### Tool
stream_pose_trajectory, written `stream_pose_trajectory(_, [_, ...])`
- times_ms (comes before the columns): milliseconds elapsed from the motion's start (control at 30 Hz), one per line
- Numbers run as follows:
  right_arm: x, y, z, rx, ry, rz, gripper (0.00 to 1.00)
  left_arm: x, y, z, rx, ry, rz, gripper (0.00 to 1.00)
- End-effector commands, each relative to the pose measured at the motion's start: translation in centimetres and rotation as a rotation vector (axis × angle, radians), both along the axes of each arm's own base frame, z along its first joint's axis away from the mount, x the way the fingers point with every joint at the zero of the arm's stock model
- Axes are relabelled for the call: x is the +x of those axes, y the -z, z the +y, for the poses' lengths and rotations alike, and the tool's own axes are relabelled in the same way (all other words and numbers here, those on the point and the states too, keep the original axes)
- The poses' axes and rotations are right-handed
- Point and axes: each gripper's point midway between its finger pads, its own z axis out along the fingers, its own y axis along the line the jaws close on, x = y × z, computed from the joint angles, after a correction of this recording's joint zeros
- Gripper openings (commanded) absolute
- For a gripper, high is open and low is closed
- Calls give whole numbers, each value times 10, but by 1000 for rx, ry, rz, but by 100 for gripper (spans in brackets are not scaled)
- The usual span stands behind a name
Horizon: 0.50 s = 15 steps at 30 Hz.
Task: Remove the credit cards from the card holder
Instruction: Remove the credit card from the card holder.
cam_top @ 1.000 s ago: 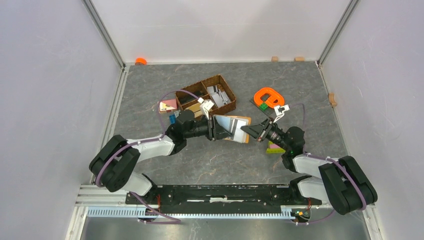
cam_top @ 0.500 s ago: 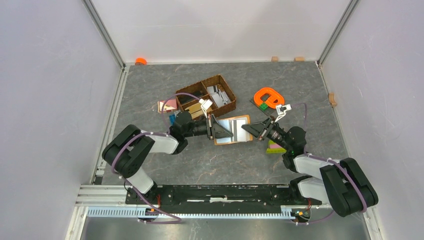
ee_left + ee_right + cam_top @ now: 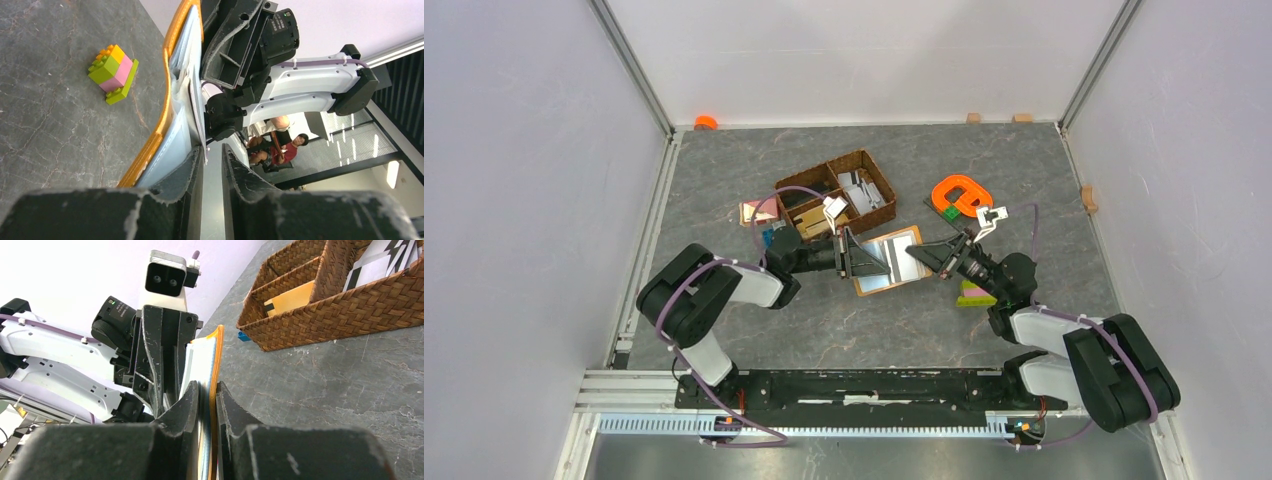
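Observation:
The card holder is open, with a mustard-orange cover and light blue inside, and is held by my right gripper alone, well above the table. My left gripper is at its left end. In the left wrist view, the left gripper has narrow jaws around a thin grey card that stands off the light blue panel. My right gripper is shut on the holder's right edge. In the right wrist view, the right gripper pinches the orange cover.
A brown wicker basket with cards in it stands just behind the holder and shows in the right wrist view. An orange ring lies at the back right. A small brick block lies near the right wrist.
The card holder has turned counterclockwise, its right end swinging toward the back. The left arm's elbow has drawn in toward the holder. The right gripper kept its hold, and the left gripper's jaws have narrowed.

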Motion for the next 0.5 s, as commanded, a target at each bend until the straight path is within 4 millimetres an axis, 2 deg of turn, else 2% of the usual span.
stream_pose_trajectory(0, [-11, 16, 13, -59, -65, 6, 0, 4, -38, 4, -136, -19, -79, 25])
stream_pose_trajectory(200, [-16, 17, 24, -60, -95, 5, 0, 22, -20, 9, -106, -76, -15, 27])
stream_pose_trajectory(467, [-8, 30, 23, -143, -45, 8, 0, 38, 2, 17, 10, -167, 9, 21])
